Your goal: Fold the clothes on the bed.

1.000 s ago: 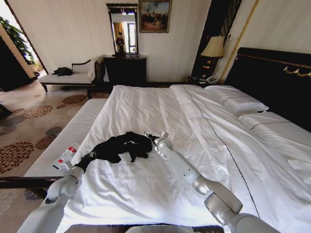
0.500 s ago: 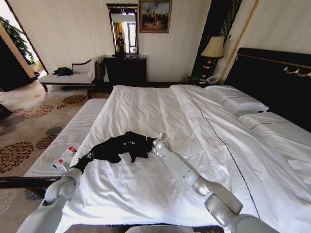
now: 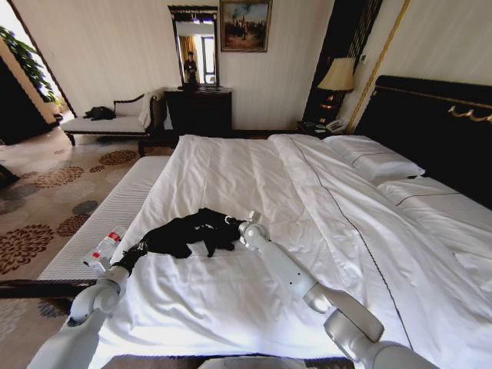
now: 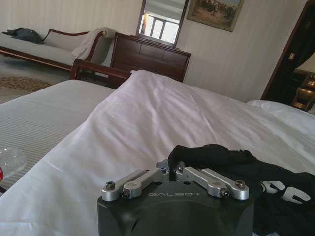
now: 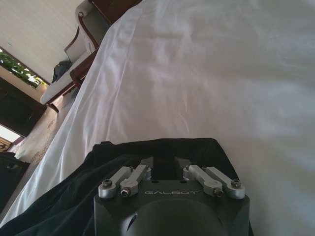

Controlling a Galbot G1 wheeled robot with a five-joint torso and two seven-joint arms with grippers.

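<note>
both grippers are at the black t-shirt (image 3: pixel 192 231) lower left of centre on the bed (image 3: pixel 307 200): left gripper (image 3: pixel 141 250) clamped at its left end, right gripper (image 3: pixel 233 224) still closing at its right.

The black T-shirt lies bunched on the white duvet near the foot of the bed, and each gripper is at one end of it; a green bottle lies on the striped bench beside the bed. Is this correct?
One detail is wrong: the bottle on the striped bench is clear with a red label, not green, as the head view shows. The rest stands: the black T-shirt lies bunched on the white duvet, with the left gripper and right gripper at its two ends.
</note>
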